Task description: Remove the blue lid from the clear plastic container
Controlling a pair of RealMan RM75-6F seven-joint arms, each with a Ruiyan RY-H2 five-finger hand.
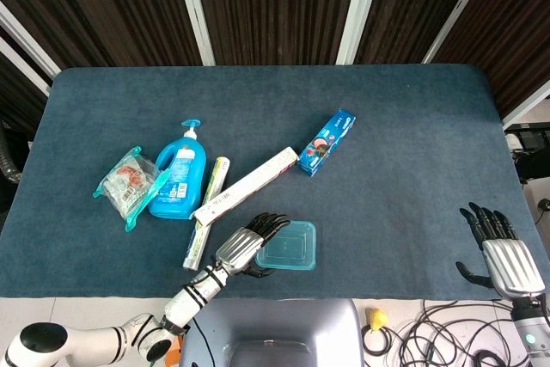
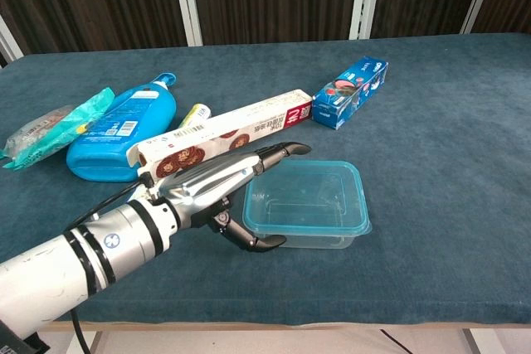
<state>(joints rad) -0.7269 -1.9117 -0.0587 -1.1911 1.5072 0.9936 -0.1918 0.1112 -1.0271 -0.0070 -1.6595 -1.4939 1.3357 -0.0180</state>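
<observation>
Clear rounded-rectangular plastic container with blue lid on felt-like dark blue worktop, left hand fingers spread at its left edge, right hand spread, seen only in head view.

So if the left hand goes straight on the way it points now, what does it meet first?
Most likely the container: the left hand points right at its near-left end, fingers spread beside it. Contact is unclear.

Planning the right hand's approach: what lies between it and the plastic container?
Only bare blue tabletop, in the head view, between the right hand and the container. The left hand is on its far side.
</observation>
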